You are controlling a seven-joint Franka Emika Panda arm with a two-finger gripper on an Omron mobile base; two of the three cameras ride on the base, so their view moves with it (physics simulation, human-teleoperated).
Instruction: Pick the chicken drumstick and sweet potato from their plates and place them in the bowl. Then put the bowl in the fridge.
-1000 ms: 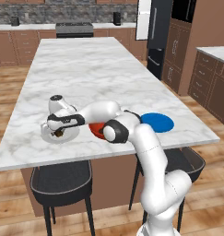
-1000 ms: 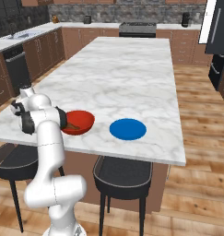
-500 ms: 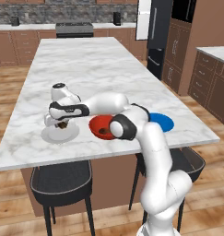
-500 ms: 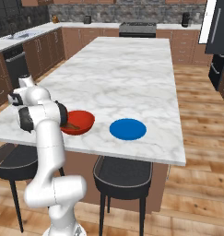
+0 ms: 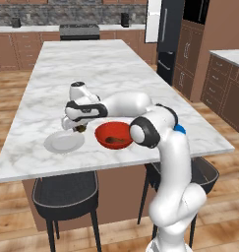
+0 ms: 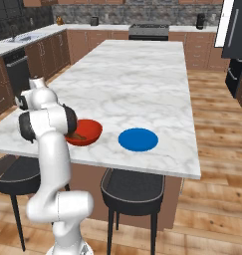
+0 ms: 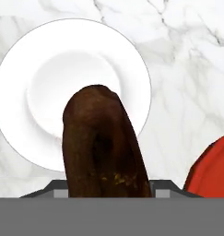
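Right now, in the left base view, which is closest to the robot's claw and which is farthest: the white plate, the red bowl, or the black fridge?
From the gripper:
1. White plate, just below it at the near counter edge.
2. Red bowl, on the counter toward the arm's base.
3. Black fridge, far back across the room.

Light is bright and even, rendered, w/ no clear source. Soft shadow under the white plate (image 5: 63,142) just below the gripper (image 5: 79,129). Small gloss on the red bowl (image 5: 114,135) beside it. Base views a bit soft and blocky; hand view sharp. No edge distortion, no motion blur.
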